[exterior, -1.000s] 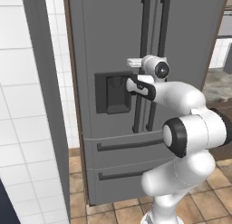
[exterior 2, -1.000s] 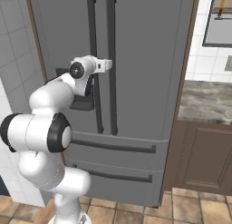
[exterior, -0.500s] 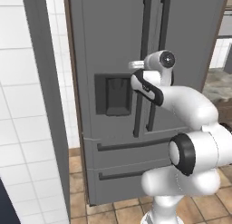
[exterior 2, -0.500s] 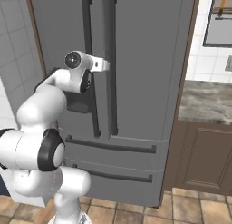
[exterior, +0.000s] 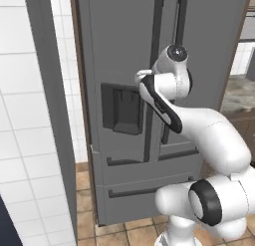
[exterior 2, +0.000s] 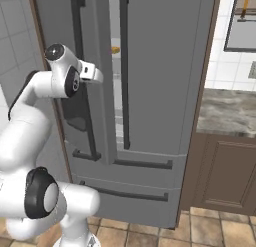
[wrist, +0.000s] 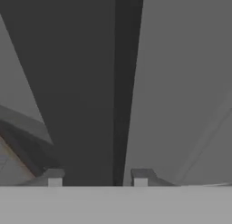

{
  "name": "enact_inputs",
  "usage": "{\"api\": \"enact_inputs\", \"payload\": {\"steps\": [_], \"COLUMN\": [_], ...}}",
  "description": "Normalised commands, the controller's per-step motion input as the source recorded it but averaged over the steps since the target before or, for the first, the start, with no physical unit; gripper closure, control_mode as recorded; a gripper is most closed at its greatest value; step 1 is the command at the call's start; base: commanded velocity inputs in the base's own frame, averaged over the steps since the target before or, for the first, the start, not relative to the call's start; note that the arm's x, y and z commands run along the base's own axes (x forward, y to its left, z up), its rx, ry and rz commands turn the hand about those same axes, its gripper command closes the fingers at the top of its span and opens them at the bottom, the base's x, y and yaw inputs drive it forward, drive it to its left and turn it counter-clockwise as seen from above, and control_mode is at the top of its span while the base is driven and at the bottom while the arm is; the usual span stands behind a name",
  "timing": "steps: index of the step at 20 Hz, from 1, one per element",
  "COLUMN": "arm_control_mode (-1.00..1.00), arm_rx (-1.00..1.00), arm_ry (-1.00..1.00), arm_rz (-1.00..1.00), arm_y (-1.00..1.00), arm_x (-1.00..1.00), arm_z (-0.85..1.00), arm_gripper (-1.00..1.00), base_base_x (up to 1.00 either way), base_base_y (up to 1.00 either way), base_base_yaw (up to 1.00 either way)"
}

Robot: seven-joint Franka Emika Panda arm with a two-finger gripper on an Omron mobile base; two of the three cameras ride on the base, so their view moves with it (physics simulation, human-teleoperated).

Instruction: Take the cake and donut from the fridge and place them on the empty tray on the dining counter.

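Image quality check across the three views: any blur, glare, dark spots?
Left base view: even flat light, no glare on the fridge, sharp edges. Right base view: equally crisp; the door gap reads brighter than the steel. Hand view: soft and dim, the dark handle blurred between the end effector fingertips.

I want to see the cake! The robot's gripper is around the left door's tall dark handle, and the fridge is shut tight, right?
Not quite. The gripper is around the left door's tall dark handle, but the fridge is not shut tight: that door stands slightly ajar. The right base view shows the gap, with pale shelves inside.
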Motion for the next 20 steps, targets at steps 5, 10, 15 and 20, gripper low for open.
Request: {"api": "enact_inputs", "payload": {"steps": [5,10,15,20], "arm_control_mode": [-1.0,-1.0,-1.0,-1.0], "arm_rx": [0.0,0.0,0.0,0.0], "arm_ry": [0.1,0.01,0.0,0.0], "arm_rz": [0.0,0.0,0.0,0.0], "arm_y": [0.68,0.74,0.67,0.53], "arm_x": [-0.9,-0.8,-0.61,-0.59], "arm_z": [0.0,0.0,0.0,0.0], "arm_gripper": [1.0,1.0,1.0,1.0], "base_base_x": [0.0,0.0,0.0,0.0], "base_base_y": [0.0,0.0,0.0,0.0], "base_base_yaw": [0.0,0.0,0.0,0.0]}}
